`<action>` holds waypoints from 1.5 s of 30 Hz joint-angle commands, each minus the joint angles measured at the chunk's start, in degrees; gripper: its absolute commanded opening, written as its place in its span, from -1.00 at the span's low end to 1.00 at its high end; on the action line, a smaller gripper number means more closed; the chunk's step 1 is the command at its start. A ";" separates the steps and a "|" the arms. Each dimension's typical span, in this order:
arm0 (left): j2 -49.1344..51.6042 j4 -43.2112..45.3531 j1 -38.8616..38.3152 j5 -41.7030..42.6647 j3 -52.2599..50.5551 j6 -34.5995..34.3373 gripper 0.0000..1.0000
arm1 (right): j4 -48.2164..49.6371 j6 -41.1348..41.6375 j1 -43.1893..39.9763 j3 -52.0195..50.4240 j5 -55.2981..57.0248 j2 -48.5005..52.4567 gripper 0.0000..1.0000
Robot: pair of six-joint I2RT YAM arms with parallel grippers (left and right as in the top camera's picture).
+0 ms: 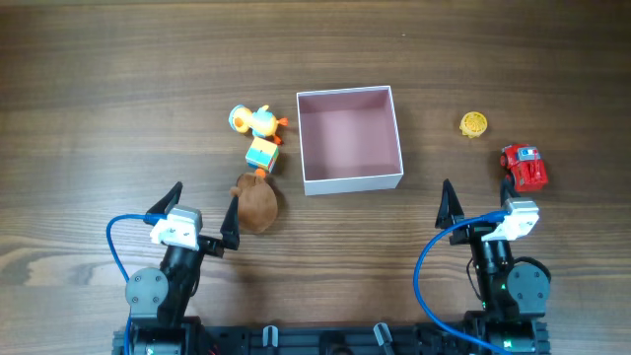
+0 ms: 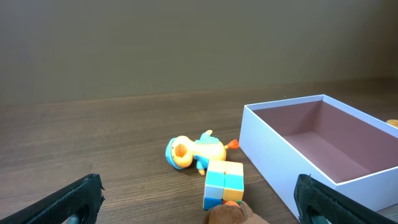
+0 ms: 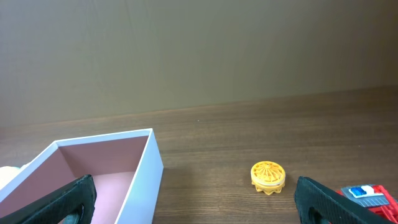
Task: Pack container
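Note:
The container (image 1: 351, 180) is a square white box with a dusty-pink inside, empty, at the table's middle; it also shows in the left wrist view (image 2: 273, 149) and the right wrist view (image 3: 146, 174). Left of it lie a yellow duck toy (image 1: 258, 121) (image 2: 189, 151), a pastel cube (image 1: 261, 155) (image 2: 222, 183) and a brown plush (image 1: 257, 204) (image 2: 235, 214). Right of it lie a yellow round toy (image 1: 473, 124) (image 3: 268, 177) and a red toy car (image 1: 524, 166) (image 3: 365, 193). My left gripper (image 1: 202, 214) (image 2: 199, 205) is open and empty near the plush. My right gripper (image 1: 478, 205) (image 3: 196, 205) is open and empty.
The wooden table (image 1: 118, 108) stretches wide on both sides. Blue cables (image 1: 116, 247) loop beside each arm base at the front edge.

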 commanded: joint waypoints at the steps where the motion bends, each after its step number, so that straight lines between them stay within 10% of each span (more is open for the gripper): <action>1: -0.39 -0.20 -0.11 -0.13 -0.26 0.90 0.99 | 0.20 0.70 -0.24 -0.07 -0.66 -0.50 0.99; 35: -0.39 -0.20 -0.11 -0.11 -0.26 0.90 1.00 | 0.31 2.69 -0.24 -0.07 -1.14 -0.50 1.00; 45: -0.39 -0.20 -0.09 -0.11 -0.26 0.90 1.00 | 6.34 6.58 -0.24 3.54 -22.60 -0.46 1.00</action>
